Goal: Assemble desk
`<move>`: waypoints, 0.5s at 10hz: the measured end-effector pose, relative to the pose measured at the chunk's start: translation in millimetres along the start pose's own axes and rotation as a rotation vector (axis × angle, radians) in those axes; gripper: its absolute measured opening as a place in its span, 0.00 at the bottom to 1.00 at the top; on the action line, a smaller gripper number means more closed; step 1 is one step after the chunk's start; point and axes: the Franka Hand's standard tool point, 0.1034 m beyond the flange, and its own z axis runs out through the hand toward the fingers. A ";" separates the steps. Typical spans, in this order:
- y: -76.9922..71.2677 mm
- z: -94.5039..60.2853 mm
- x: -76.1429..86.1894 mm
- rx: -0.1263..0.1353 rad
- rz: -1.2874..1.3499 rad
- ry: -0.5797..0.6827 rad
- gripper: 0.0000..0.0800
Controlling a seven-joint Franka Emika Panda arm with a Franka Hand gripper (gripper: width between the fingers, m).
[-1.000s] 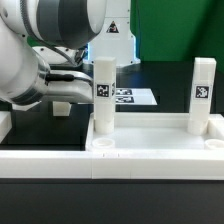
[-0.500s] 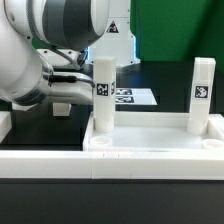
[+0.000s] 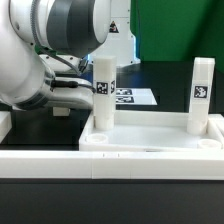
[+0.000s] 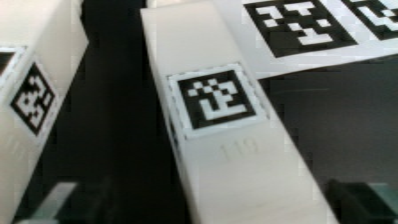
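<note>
Two legs upright in desk top; gripper fingertips cropped, blurred.

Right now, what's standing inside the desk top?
A leg at the exterior view's left and a second leg at its right stand upright in the desk top. The legs themselves cover whatever sockets they stand in.

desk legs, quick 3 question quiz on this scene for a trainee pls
1. True or false: the leg on the exterior view's left lies flat on the desk top.
2. How many legs does the exterior view show standing upright?
3. The gripper in the wrist view is: A open, B shut on a leg, C out of view.
Key: 1 false; 2 two; 3 A.
</note>
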 end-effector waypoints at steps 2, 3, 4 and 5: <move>0.0 -0.4 0.2 0.000 0.000 0.001 0.36; 0.0 -0.5 0.3 0.000 0.000 0.001 0.36; 0.0 -0.5 0.3 0.000 0.000 0.001 0.36; 0.7 -1.1 0.5 0.000 -0.004 0.003 0.36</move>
